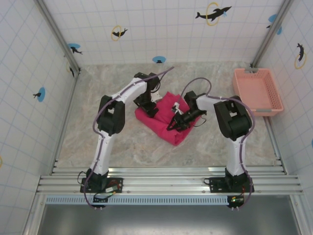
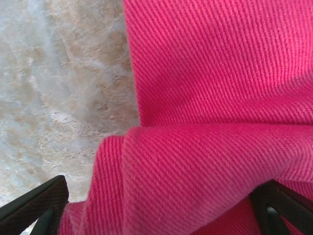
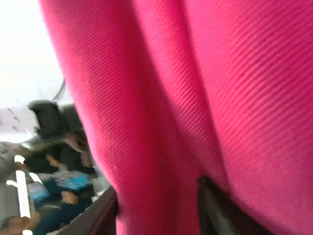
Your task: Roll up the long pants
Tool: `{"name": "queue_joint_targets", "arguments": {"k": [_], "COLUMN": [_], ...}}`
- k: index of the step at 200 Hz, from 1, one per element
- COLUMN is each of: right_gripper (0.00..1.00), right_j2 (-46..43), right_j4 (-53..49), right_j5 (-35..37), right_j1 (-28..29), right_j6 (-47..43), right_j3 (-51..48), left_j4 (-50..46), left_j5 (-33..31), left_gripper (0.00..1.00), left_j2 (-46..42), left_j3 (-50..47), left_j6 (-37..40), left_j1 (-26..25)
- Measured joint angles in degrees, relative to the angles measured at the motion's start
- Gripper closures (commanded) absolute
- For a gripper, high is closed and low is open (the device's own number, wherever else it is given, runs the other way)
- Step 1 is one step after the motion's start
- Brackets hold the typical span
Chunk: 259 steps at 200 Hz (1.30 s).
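The long pants (image 1: 164, 120) lie as a folded magenta bundle in the middle of the marble table. My left gripper (image 1: 150, 108) is down on the bundle's upper left edge. In the left wrist view its fingers (image 2: 36, 205) stand wide apart, and a rounded fold of the pants (image 2: 195, 161) lies between them. My right gripper (image 1: 175, 123) rests on the bundle's right half. In the right wrist view that gripper (image 3: 159, 208) has a gathered fold of the pants (image 3: 161, 122) filling the gap between its half-parted fingers (image 3: 217, 213).
A pale salmon-pink lattice basket (image 1: 257, 90) stands at the back right against the tiled wall. Bare marble tabletop (image 1: 98, 142) lies left of and in front of the bundle. The arms' rail (image 1: 166, 183) runs along the near edge.
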Motion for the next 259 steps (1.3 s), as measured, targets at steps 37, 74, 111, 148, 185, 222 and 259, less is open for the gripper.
{"name": "queue_joint_targets", "arguments": {"k": [37, 74, 111, 148, 185, 222, 259], "right_gripper": [0.34, 0.27, 0.25, 0.25, 0.25, 0.26, 0.33], "right_j2": [-10.99, -21.49, -21.29, -15.98, -9.44, -4.79, 0.07], "right_j4": [-6.47, -9.31, -8.96, -4.9, 2.38, 6.58, 6.93], "right_j5": [18.14, 40.72, 56.83, 71.21, 83.87, 94.31, 102.16], "right_j1": [2.67, 17.4, 31.87, 38.51, 42.05, 42.29, 42.07], "right_j6": [-4.66, -7.93, -8.0, -8.59, -10.78, -11.69, -11.89], "right_j3": [0.35, 1.01, 1.33, 1.25, -1.95, -2.12, 1.46], "left_j4": [-3.43, -3.89, -4.09, -4.33, -4.42, -4.57, -4.68], "left_j5": [0.0, 0.07, 0.59, 1.01, 2.69, 4.61, 6.14], "left_gripper": [0.03, 0.02, 0.02, 0.03, 0.03, 0.03, 0.03], "left_j2": [2.45, 2.71, 2.91, 3.1, 3.39, 3.82, 4.07], "left_j3": [4.13, 4.55, 4.68, 4.92, 4.94, 5.16, 5.35], "left_j6": [0.0, -0.02, -0.02, 0.0, 0.0, 0.0, 0.0], "left_j1": [0.09, 0.09, 0.2, 0.35, 1.09, 2.21, 2.82]}}
